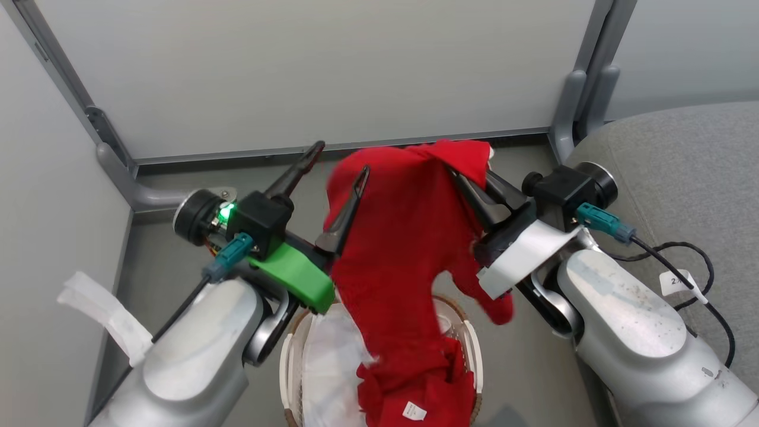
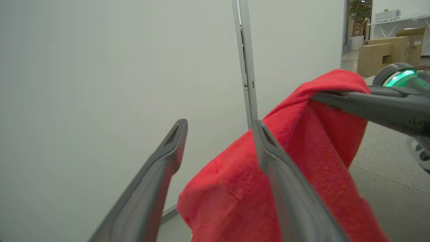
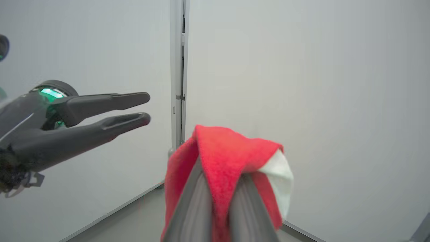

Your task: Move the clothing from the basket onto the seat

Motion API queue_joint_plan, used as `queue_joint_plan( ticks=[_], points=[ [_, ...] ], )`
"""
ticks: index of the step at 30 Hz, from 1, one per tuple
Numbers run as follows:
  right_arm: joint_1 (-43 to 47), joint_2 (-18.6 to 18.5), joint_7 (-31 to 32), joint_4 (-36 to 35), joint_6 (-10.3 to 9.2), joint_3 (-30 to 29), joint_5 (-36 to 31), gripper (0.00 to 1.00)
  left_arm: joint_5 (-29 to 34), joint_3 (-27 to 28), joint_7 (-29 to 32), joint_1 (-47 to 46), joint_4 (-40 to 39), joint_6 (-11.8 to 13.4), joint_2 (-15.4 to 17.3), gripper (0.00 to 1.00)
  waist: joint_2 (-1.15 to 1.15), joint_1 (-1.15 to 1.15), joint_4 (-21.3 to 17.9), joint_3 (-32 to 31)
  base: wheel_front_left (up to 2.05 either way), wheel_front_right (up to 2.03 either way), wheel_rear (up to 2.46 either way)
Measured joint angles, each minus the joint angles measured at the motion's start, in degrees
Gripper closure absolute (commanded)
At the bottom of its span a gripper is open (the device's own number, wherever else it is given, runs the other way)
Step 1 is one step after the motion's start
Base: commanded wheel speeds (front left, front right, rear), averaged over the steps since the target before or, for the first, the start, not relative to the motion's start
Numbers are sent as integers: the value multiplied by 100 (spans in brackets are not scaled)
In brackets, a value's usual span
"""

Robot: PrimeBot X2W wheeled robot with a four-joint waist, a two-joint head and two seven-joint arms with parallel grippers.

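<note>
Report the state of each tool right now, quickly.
The left tool: open, gripping nothing.
The right tool: closed on the red garment, lifted above the basket.

The clothing (image 1: 409,237) is bright red, with a white patch at its top corner. The basket (image 1: 474,344) is white with a brown woven rim. The sheet (image 1: 332,356) looks white, perhaps translucent. The seat (image 1: 682,160) is light grey weave. The left tool (image 1: 343,159) is dark grey and its bracket (image 1: 293,276) green.
</note>
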Motion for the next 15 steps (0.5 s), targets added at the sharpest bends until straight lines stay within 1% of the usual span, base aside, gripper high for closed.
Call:
queue_joint_plan(
  ticks=[4, 8, 15],
  points=[
    [53, -10, 0, 8, 0, -222, -177, 100, -122, 44, -87, 378, 121, 58, -101, 0, 0, 0, 0, 26, 0, 0, 0],
    [219, -81, 1, 10, 0, -432, -305, 100, -187, 71, -97, 743, 241, 60, -230, 0, 0, 0, -3, 63, 0, 0, 0],
    [450, -155, 0, -2, 0, -829, -426, 100, -75, 255, -116, 1122, 335, 62, -386, 0, 0, 0, -48, 127, 0, 0, 0]
  ],
)
